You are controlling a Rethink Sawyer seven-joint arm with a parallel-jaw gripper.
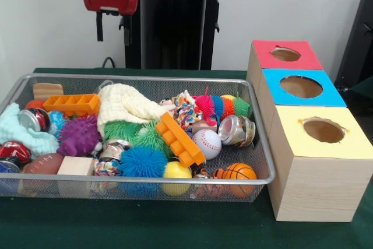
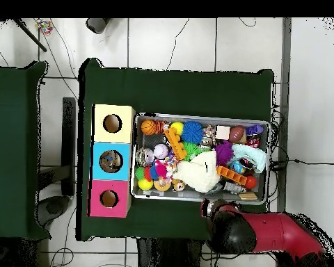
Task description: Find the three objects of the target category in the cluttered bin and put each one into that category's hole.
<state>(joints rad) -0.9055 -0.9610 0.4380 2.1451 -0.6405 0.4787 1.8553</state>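
The hand point(image 1: 111, 27) hangs above the far rim of the wire bin point(image 1: 256, 144), behind it; it is open. The bin is full: a cream cloth point(image 1: 125, 104) and an orange block point(image 1: 179, 139) lie over balls and cans. Three boxes stand beside it on the desk point(image 1: 175, 225); the blue box point(image 2: 110, 161) perhaps holds something

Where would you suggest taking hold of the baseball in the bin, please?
Grip the baseball across its middle, coming straight down from above. It is round and its top is exposed, but the orange block and a crushed can press in on either side, so a side approach looks blocked.
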